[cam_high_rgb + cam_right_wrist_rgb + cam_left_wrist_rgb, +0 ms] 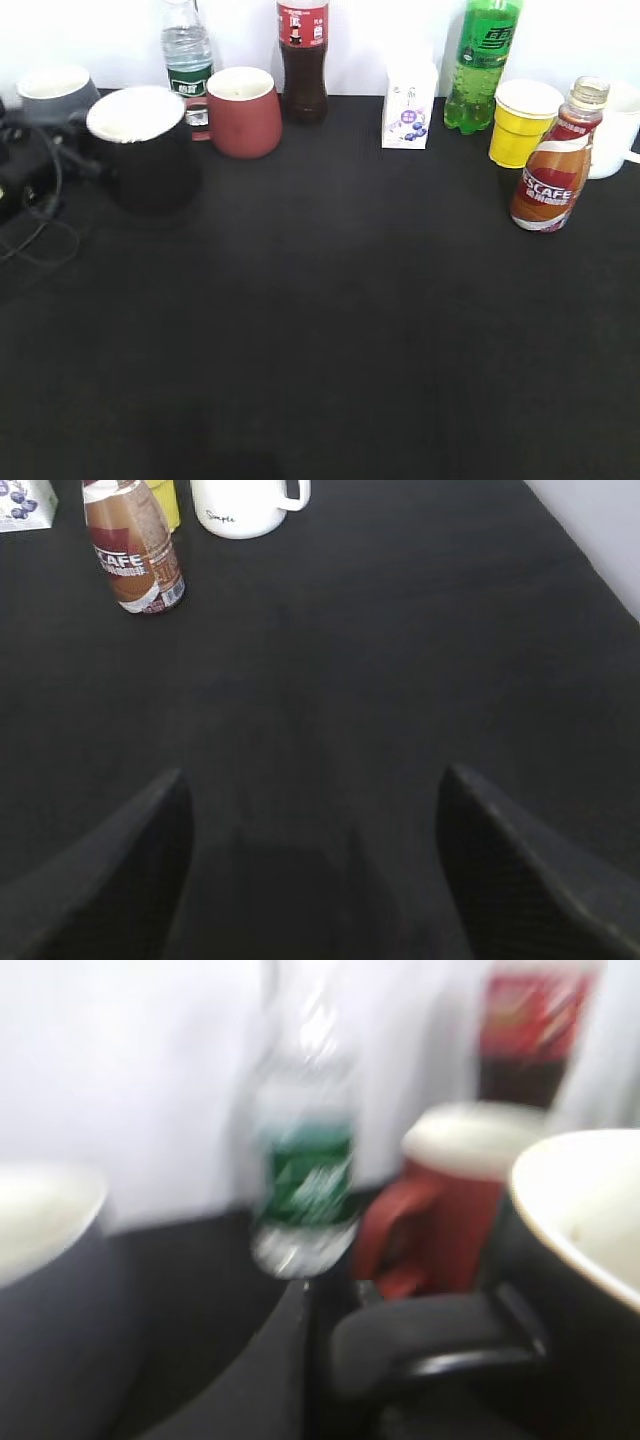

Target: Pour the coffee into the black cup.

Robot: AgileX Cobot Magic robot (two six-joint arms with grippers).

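The right tool (310, 870) is open and empty; it should reach to the coffee (133, 555), upper left, and squeeze its middle gently.

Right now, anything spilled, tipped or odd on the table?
Nothing stands out. The coffee bottle stands upright at the right, no cap visible on it, beside the yellow cup. The black cup is held upright at the left. No spill shows on the black table. The left wrist view is blurred.

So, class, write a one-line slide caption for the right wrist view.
Open pincer hovers over the black table, coffee bottle and white mug ahead.
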